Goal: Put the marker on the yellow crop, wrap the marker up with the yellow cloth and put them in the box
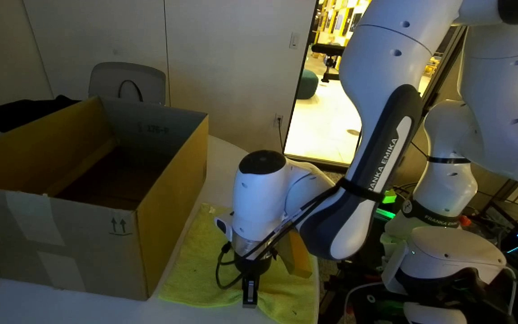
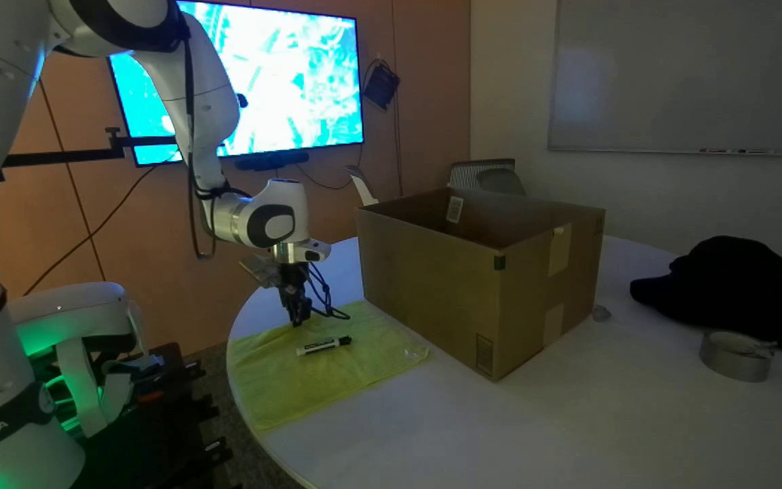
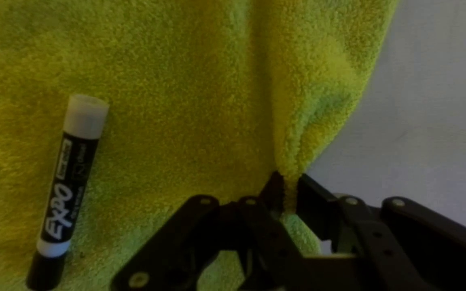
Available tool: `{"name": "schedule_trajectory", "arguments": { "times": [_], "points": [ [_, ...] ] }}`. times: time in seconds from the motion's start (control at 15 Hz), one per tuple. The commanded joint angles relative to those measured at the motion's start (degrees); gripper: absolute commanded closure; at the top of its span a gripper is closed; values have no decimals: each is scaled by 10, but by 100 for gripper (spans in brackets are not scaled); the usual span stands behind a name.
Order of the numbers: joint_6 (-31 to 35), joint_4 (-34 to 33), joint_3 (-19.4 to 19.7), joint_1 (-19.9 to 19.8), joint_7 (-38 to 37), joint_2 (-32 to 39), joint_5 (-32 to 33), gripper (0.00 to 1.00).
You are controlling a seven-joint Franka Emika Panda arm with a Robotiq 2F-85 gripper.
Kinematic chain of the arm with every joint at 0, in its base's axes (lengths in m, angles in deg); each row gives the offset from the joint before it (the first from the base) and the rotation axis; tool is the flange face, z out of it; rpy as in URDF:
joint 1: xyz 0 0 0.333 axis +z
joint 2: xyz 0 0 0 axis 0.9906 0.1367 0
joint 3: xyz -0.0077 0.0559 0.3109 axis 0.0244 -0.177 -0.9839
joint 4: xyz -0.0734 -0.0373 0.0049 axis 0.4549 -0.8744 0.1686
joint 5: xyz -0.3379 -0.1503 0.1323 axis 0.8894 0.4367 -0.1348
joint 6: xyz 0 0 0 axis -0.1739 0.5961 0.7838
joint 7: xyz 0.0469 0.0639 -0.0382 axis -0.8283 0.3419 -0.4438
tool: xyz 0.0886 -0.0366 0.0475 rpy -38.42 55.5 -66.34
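The yellow cloth lies spread on the white table and shows in both exterior views [image 1: 196, 270] [image 2: 309, 390]. The black and white marker [image 2: 324, 346] lies on the cloth; in the wrist view the marker [image 3: 69, 190] is left of the jaws, cap toward the bottom. In an exterior view it is hidden behind the arm. My gripper [image 1: 250, 300] points down at the cloth's edge; it also shows in an exterior view [image 2: 297, 318]. In the wrist view the fingertips [image 3: 290, 192] pinch a raised fold of cloth. The open cardboard box [image 1: 171, 216] stands beside the cloth, also seen here [image 2: 432, 299].
A roll of grey tape [image 2: 736, 356] and a black fabric item [image 2: 737, 292] lie on the table [image 2: 567, 428] beyond the box. The round table's edge runs close beside the cloth. The box's tall walls stand near the gripper.
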Motion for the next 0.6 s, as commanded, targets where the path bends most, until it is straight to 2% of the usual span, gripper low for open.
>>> {"name": "schedule_trajectory", "arguments": {
  "times": [0.0, 0.53],
  "points": [
    [-1, 38, 22, 14, -17, -71, 2, 95],
    [5, 100, 79, -8, -93, -141, 3, 95]
  ]
}}
